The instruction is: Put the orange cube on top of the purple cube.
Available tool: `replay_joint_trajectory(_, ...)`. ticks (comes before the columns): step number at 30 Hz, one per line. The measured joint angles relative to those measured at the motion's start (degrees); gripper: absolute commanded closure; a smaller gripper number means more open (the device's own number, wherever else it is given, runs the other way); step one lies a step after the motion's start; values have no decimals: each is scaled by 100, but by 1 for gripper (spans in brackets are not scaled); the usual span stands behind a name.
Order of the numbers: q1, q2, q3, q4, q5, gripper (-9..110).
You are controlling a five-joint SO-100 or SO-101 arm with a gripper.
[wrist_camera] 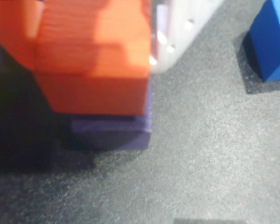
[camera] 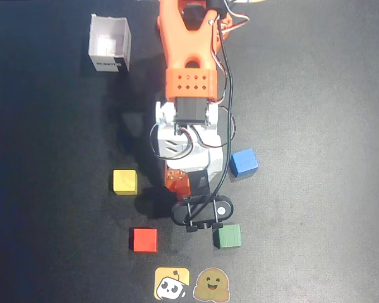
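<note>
My hand pinches the orange cube, which sits on the purple cube near the table's blue cube, so I think the next move needs a gentle release.

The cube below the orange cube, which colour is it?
Dark purple, seen best in the wrist view.

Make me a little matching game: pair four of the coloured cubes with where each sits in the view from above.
Things:
1. orange cube
2. blue cube
3. yellow cube
4. green cube

Places in the overhead view:
A. left of the arm, above the red cube
B. under the arm's tip
C. lower right, near the stickers
D. right of the arm

Pairs: 1-B, 2-D, 3-A, 4-C
</note>
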Motion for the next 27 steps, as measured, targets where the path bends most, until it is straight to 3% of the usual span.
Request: replay_joint_trajectory(27, -97, -158, -9, -202, 141, 93)
